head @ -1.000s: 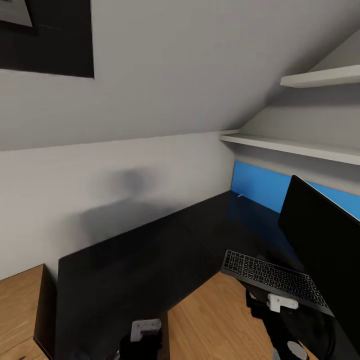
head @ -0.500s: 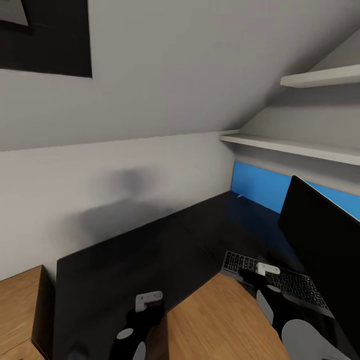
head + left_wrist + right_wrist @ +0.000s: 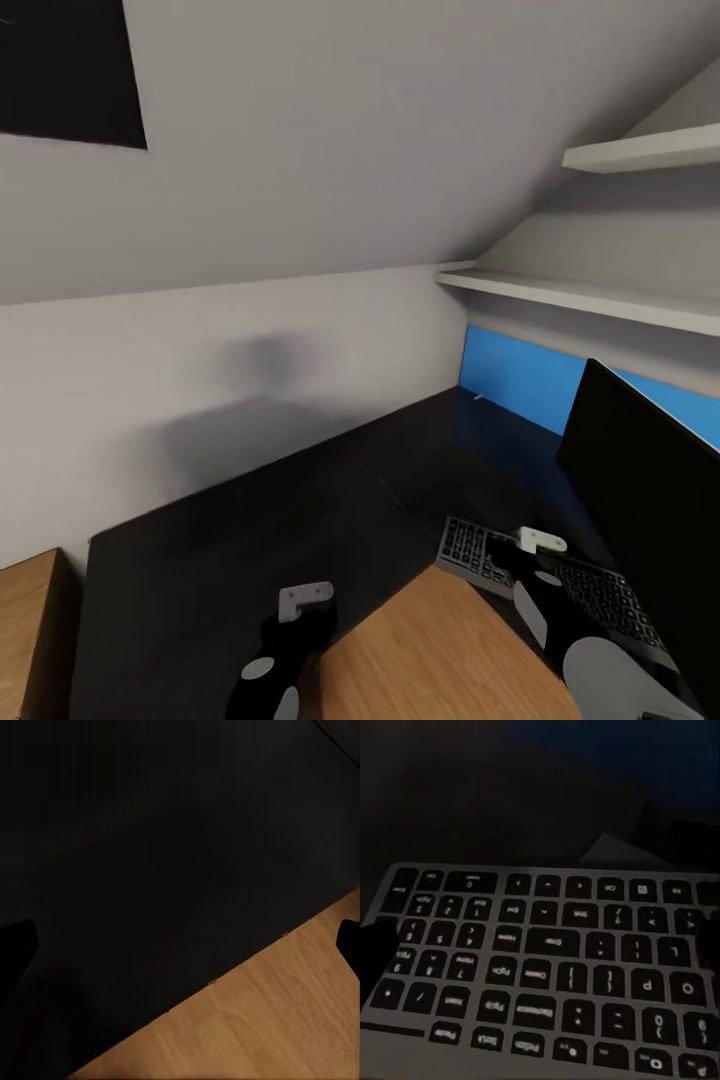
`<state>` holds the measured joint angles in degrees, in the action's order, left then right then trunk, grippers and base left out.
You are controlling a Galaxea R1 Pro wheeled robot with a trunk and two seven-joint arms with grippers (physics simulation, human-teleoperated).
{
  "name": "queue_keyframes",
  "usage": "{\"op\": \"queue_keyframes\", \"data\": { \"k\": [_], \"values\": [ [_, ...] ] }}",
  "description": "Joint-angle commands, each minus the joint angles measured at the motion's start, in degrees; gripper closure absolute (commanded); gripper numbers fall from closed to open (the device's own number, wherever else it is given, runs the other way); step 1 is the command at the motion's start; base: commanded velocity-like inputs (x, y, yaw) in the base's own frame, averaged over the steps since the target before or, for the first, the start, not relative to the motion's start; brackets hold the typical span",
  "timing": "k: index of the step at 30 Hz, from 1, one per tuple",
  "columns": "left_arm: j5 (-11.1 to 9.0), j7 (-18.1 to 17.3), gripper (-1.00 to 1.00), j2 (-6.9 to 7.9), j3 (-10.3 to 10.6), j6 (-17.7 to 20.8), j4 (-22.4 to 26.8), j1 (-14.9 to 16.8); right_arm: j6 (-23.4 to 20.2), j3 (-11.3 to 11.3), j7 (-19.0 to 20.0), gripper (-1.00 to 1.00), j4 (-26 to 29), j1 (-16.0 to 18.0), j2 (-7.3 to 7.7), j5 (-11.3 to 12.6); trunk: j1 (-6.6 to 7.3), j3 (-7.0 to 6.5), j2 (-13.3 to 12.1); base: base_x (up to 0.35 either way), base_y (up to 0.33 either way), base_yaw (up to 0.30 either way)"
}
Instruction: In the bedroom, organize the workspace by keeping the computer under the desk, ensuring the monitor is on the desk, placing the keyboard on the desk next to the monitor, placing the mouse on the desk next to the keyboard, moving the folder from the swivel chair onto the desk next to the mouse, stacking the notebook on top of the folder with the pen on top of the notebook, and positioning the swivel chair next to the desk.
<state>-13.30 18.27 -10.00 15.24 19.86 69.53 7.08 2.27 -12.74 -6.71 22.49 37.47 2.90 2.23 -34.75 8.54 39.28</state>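
Your view has swung slightly since a second ago, and your right end effector has risen over the keyboard, which lies on the worktop at four o'clock beside the monitor. Its jaw is open.

Two white wall shelves, blue wall panel, wooden floor, dark picture frame.

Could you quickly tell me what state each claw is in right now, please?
Left claw: open, empty, over the desk edge.
Right claw: open, holding nothing, hovering above the keyboard.
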Motion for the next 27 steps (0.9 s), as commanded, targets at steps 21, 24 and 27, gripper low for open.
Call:
{"op": "queue_keyframes", "data": {
  "k": [21,24,27],
  "values": [
    [-0.9,0.6,-1.00,0.00,0.1,0.0,1.5,0.0,-3.2,-0.2,-5.8,-1.00,-0.8,0.1,1.17,0.3,-1.58,1.35,2.9,0.085,-0.035,0.000],
    [-0.9,0.6,-1.00,0.00,0.0,0.0,1.8,0.0,-3.8,-0.2,-6.3,-1.00,-0.8,0.1,1.17,0.4,-2.23,1.89,4.1,0.000,0.000,0.000],
    [-0.9,0.6,-1.00,0.00,-0.1,0.0,1.9,0.0,-4.0,-0.2,-6.5,-1.00,-0.8,0.2,1.15,0.4,-2.89,2.43,5.3,0.000,0.000,0.000]
  ]
}}
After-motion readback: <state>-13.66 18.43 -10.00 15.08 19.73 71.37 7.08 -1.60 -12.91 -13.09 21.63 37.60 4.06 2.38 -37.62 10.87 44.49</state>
